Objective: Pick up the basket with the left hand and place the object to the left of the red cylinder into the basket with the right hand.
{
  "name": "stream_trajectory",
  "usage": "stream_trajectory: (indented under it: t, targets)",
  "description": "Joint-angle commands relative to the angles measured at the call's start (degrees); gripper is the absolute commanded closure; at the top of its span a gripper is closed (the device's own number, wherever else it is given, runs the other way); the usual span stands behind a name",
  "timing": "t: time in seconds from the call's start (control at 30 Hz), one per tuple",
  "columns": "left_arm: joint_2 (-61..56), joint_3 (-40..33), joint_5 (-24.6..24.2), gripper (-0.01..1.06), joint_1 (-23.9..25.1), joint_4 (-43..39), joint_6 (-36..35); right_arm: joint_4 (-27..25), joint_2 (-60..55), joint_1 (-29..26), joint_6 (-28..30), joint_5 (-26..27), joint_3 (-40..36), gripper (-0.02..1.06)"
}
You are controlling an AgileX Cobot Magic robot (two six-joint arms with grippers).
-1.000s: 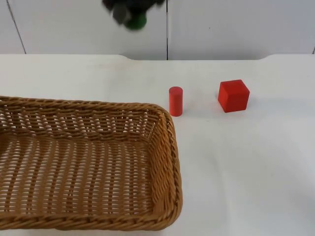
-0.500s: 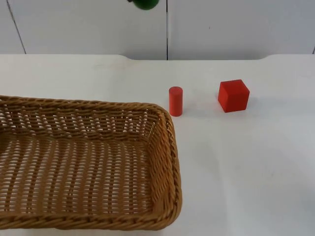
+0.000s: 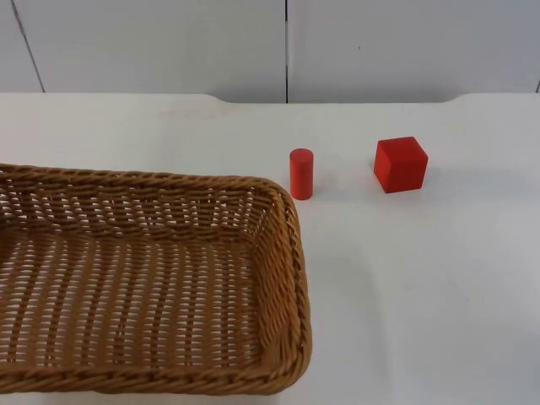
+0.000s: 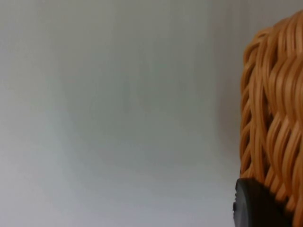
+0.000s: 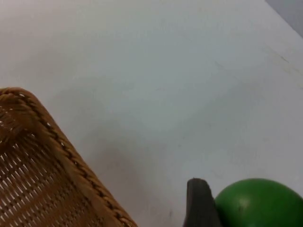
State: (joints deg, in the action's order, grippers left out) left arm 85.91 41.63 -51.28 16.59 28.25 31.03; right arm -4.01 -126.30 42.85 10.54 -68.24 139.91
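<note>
The white tabletop (image 3: pixel 422 295) runs back to a grey partition wall (image 3: pixel 380 46), where its far edge shows a shallow notch between two raised corners. A red cylinder (image 3: pixel 301 174) stands upright on it, near the middle of the far half. A red cube (image 3: pixel 401 164) sits on the tabletop to the cylinder's right, apart from it, turned slightly so one corner faces forward. A brown wicker basket (image 3: pixel 291 278) fills the near left part of the top view; whether its base rests on the tabletop or hangs above it cannot be told. Its far right corner lies close to the cylinder without touching it.
</note>
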Motion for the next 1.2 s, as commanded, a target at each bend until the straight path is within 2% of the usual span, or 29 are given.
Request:
stream_trajectory:
  t: [0.0, 0.07, 0.1, 0.13, 0.17, 0.27, 0.3, 0.4, 0.43, 0.57, 0.8, 1.07, 1.17]
  targets:
    - [-0.7, -0.1, -0.6, 1.05, 0.2, 1.3, 0.1, 1.2, 1.5, 0.8, 0.0, 2.4, -2.9, 1.05]
    - [-0.7, -0.1, -0.7, 1.05, 0.2, 1.3, 0.1, 4.0, 3.8, 1.2, -0.7, 4.1, -8.8, 1.05]
    - [-0.7, -0.1, -0.7, 1.05, 0.2, 1.3, 0.1, 4.0, 6.7, 1.2, -0.4, 5.3, -13.4, 1.05]
    - [-0.7, -0.1, -0.7, 1.05, 0.2, 1.3, 0.1, 4.0, 6.7, 1.2, -0.4, 5.3, -13.4, 1.05]
    - [-0.7, -0.1, -0.7, 1.05, 0.2, 1.5, 0.1, 4.0, 8.9, 1.2, -0.4, 6.6, -17.3, 1.05]
    - [-0.7, -0.1, -0.5, 1.05, 0.2, 2.1, 0.1, 3.5, 16.9, 1.2, -0.9, 15.0, -31.0, 1.05]
    - [-0.7, -0.1, -0.5, 1.05, 0.2, 2.1, 0.1, 3.5, 16.9, 1.2, -0.9, 15.0, -31.0, 1.05]
    - [-0.7, -0.1, -0.5, 1.05, 0.2, 2.1, 0.1, 1.9, 24.9, 1.8, -0.9, 26.7, -47.2, 1.05]
    - [-0.7, -0.1, -0.5, 1.05, 0.2, 2.1, 0.1, 1.9, 24.9, 1.8, -0.9, 26.7, -47.2, 1.05]
    - [-0.7, -0.1, -0.5, 1.05, 0.2, 2.3, 0.1, 2.3, 28.0, 2.7, -0.7, 32.9, -58.1, 1.05]
    - [-0.7, -0.1, -0.5, 1.05, 0.2, 2.7, 0.1, 2.4, 26.5, 5.4, 0.2, 33.4, -59.9, 1.05]
    - [-0.7, -0.1, -0.6, 1.05, 0.2, 3.0, 0.1, 2.4, 21.2, 11.8, 0.6, 37.9, -59.9, 1.05]
    - [-0.7, -0.1, -0.6, 1.05, 0.2, 3.0, 0.1, 2.0, 18.7, 11.8, 0.6, 38.0, -59.9, 1.05]
